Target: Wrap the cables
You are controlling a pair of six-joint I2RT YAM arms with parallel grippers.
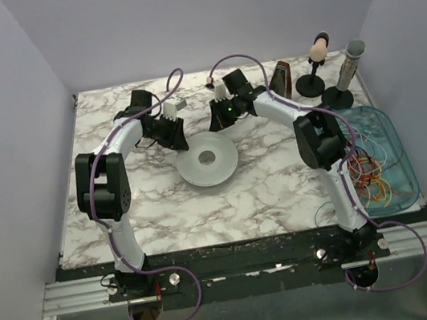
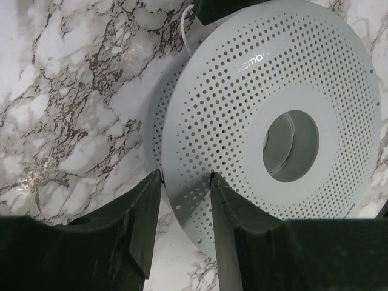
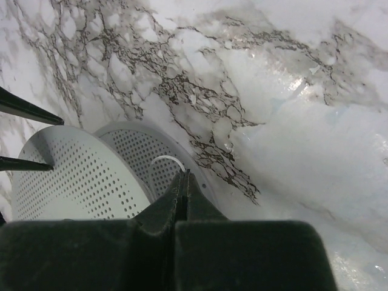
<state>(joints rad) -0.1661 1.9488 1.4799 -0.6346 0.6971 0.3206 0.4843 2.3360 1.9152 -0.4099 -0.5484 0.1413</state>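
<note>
1. Left gripper (image 2: 185, 182): jaws are spread, straddling the rim of the spool (image 1: 222, 163). I can't tell whether either finger touches it.
2. The spool lies flat mid-table, hub hole facing up.
3. Right gripper (image 3: 182, 182): it's at the spool's far edge with its fingers pressed together. A thin white strand (image 3: 168, 159) curls right at the tips. I can't tell whether it's actually pinched.
4. Far right now: the cables (image 1: 371, 171) sit heaped in the near-left part of the blue tray (image 1: 384, 118), well apart from the spool and both grippers.
5. Handling, as I read it: they're thread-thin, limp and almost weightless, and they'll snag on each other. A grab into the middle would likely lift the whole knot. I'd go for one loose end at the heap's edge and close fully, or the strand slips through.
6. Heading: a tangle like this has no single direction. The heap runs roughly along the tray, far to near, and a few fine loops stray toward the far end.
</note>
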